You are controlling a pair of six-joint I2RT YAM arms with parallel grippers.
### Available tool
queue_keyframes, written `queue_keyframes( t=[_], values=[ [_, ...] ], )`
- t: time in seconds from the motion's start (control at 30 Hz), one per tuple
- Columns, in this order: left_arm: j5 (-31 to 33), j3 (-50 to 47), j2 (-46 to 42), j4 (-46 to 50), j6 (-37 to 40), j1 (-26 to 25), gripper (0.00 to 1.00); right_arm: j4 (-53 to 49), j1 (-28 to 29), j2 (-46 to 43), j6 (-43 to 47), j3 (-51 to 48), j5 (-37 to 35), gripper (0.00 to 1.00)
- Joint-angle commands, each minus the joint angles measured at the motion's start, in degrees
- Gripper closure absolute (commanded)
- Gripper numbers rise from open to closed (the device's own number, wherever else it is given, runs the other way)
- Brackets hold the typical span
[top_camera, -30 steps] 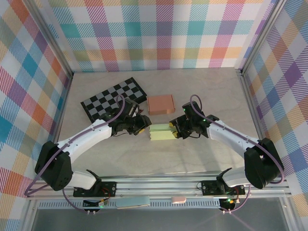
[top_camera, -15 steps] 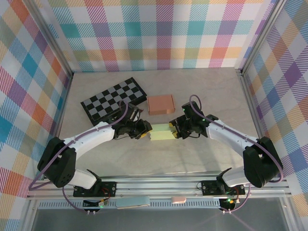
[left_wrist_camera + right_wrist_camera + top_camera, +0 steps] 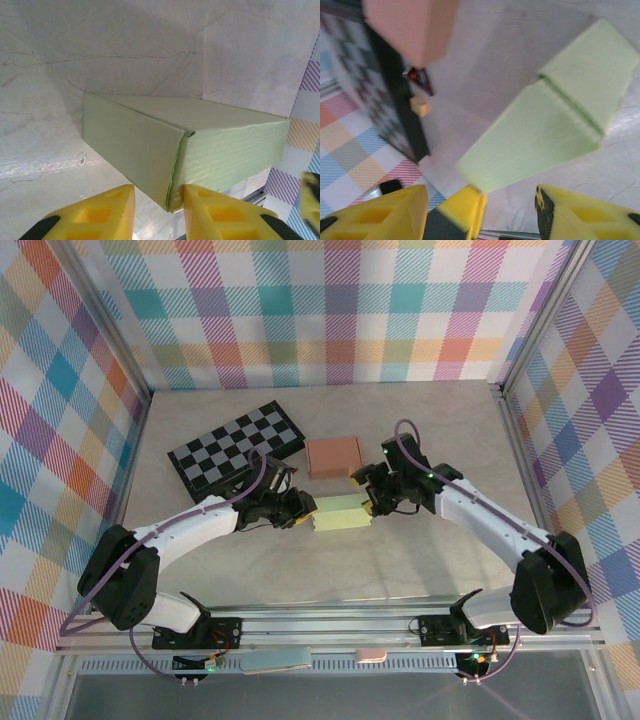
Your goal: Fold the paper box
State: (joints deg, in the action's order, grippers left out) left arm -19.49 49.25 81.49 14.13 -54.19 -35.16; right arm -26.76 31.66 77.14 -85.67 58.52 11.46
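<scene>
Across the middle of the table [image 3: 430, 570], both arms are stretched inward with elbows bent. Between them the pale green paper box [image 3: 340, 512] stands on its long narrow side. The left gripper [image 3: 302, 510] is set at its left end, jaws narrowly parted around the box's corner. The right gripper [image 3: 370, 502] is set at its right end, jaws parted wider, nothing gripped.

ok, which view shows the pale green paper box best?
Left wrist: the pale green paper box is close and sharp, with one corner, two side walls and the lid seam readable. Top external shows the box whole but small; right wrist shows the box blurred and slanted.
</scene>
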Motion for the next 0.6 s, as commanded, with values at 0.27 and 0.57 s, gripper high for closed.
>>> queue_keyframes(
  t=[0.27, 0.57],
  values=[
    [0.68, -0.84, 1.14, 3.1, 0.83, -0.17, 0.71, 0.67, -1.95, -2.95, -4.18, -7.95, 0.4, 0.5],
    [0.56, -0.91, 0.95, 3.25, 0.84, -0.18, 0.71, 1.21, -2.11, -1.15, -6.74, -11.66, 1.54, 0.55]
  ],
)
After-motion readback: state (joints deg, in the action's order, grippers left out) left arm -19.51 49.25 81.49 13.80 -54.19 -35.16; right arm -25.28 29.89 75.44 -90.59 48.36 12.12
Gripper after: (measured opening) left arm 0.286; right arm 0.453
